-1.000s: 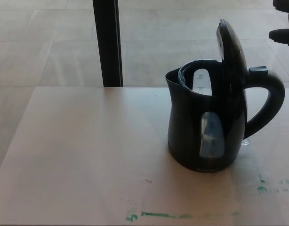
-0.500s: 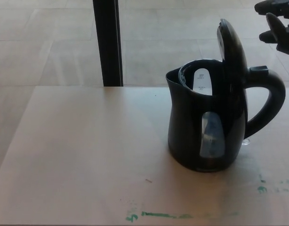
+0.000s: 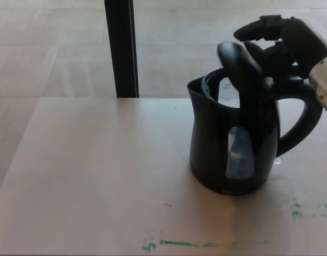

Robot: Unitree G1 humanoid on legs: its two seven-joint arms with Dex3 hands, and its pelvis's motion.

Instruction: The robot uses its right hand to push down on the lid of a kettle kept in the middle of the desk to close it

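A black electric kettle (image 3: 233, 138) stands on the pale desk (image 3: 99, 176), right of centre, its handle pointing right and a clear water window on its side. Its lid (image 3: 239, 61) is tilted partway down over the mouth, blurred, with a gap still showing at the spout side. My right hand (image 3: 283, 45) comes in from the upper right and lies against the back of the lid, fingers spread and holding nothing. The left hand does not show.
A black vertical post (image 3: 121, 48) rises behind the desk's far edge, left of the kettle. Green paint smears (image 3: 177, 244) mark the desk near its front edge. Tiled floor lies beyond the desk.
My right hand has come in from the upper right corner onto the lid. The lid, upright before, has swung down towards the kettle's mouth.
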